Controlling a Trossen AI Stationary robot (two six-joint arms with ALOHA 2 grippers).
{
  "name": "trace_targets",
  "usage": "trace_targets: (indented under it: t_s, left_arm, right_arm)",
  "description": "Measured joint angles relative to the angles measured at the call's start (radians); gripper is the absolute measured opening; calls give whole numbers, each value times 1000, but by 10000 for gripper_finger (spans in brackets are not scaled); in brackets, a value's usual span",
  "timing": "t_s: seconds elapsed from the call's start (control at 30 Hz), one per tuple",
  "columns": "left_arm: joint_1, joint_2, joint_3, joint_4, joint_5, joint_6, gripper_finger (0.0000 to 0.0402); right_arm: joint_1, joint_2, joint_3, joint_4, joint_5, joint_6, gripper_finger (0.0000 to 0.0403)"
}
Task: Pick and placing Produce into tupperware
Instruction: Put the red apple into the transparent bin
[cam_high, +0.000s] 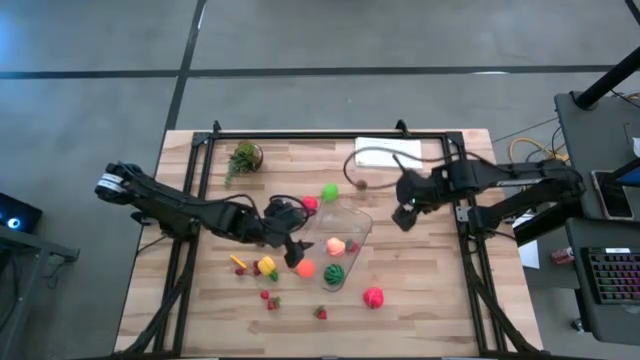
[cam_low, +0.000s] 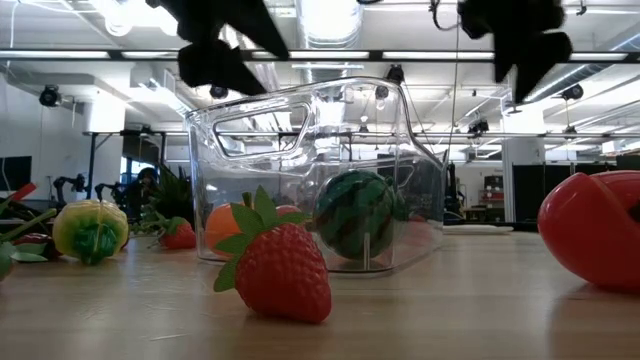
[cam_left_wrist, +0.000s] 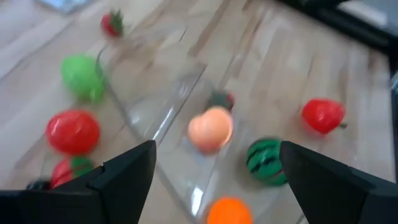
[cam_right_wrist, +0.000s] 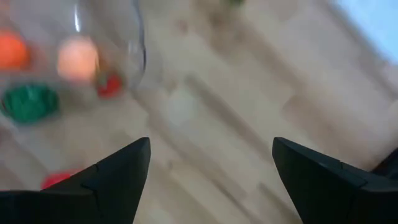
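Fingers (cam_left_wrist: 127, 180) spread, tupperware (cam_high: 352, 228) between arms, strawberry (cam_low: 278, 265) foreground

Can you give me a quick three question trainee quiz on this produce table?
1. True or false: the left claw is shut on a fruit.
2. Which sits inside the clear tub? A toy watermelon; B yellow pepper; C potted plant.
3. Fill in: the right claw hovers open beside the tub's ____ end.

Key: 1 false, it is open and empty. 2 A. 3 far.
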Motion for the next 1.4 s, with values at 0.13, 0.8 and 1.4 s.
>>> trace_targets:
  t_s: [0.13, 0.8, 1.4]
  left_arm:
    - [-5, -11, -2, -86, 13, -44, 327]
    - [-15, -102, -16, -145, 23, -33, 327]
    - [-16, -124, -18, -216, 66, -33, 327]
  right_arm:
    - [83, -13, -103, 30, -52, 41, 329]
    - [485, 164, -260, 601, -112, 501, 329]
    - [578, 561, 4, 614, -103, 410, 329]
